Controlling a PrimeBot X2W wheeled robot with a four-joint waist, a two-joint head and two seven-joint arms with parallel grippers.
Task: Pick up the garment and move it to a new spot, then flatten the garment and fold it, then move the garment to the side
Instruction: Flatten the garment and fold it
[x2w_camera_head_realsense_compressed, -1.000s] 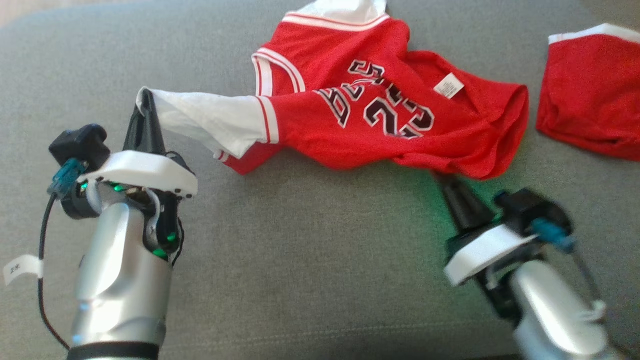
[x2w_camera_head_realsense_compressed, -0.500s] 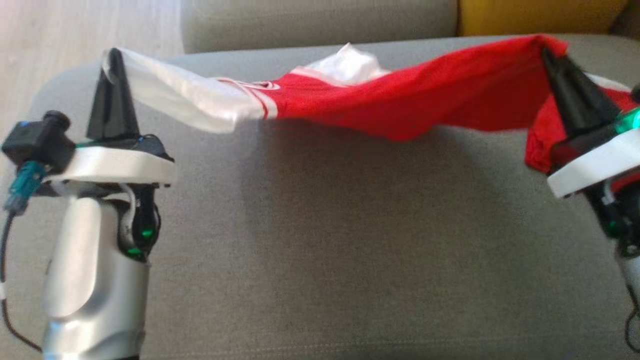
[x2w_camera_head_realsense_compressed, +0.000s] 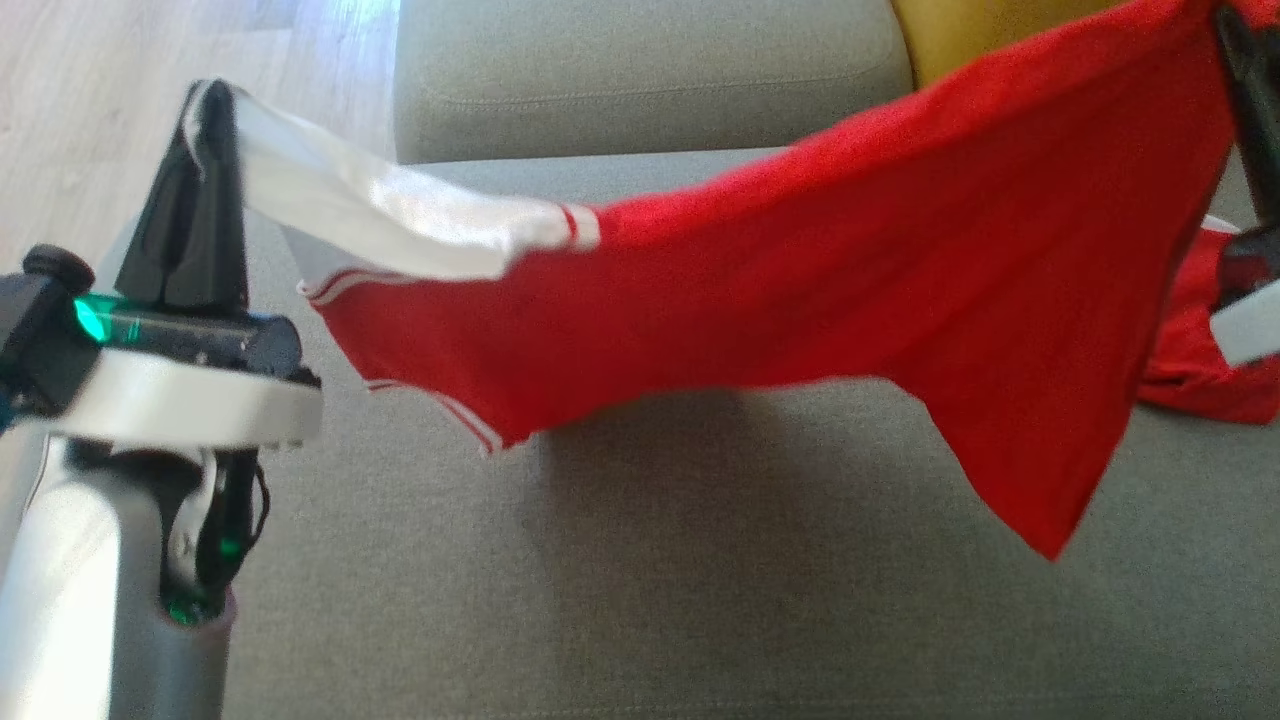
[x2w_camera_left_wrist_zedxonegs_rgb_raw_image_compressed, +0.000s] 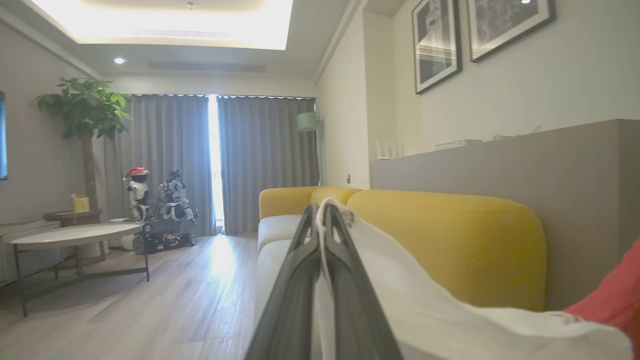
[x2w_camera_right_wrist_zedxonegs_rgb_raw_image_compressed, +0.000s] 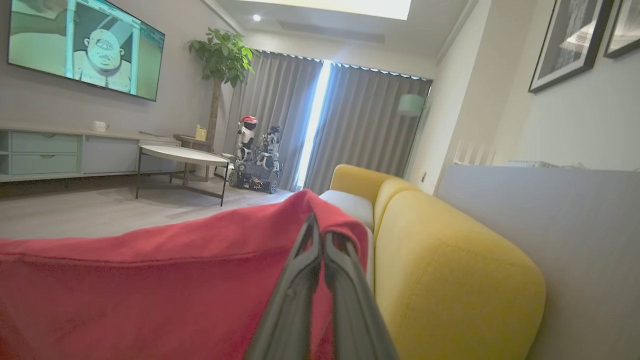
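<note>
The left fingers (x2w_camera_left_wrist_zedxonegs_rgb_raw_image_compressed: 300, 260) pinch the white sleeve of the shirt (x2w_camera_head_realsense_compressed: 850, 260), the right fingers (x2w_camera_right_wrist_zedxonegs_rgb_raw_image_compressed: 300, 270) its red edge, holding it stretched above the sofa (x2w_camera_head_realsense_compressed: 700, 580).

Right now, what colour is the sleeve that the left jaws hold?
The sleeve is white, on a red shirt; the head view shows it best.

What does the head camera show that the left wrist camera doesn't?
Head view, not the wrist: the broad red body of the jersey hanging in the air, its far corner in the shut right gripper. Left wrist view, not the head: coffee table, potted plant, curtains, framed pictures. Both: the left gripper shut on the white sleeve, and the yellow backrest.
</note>
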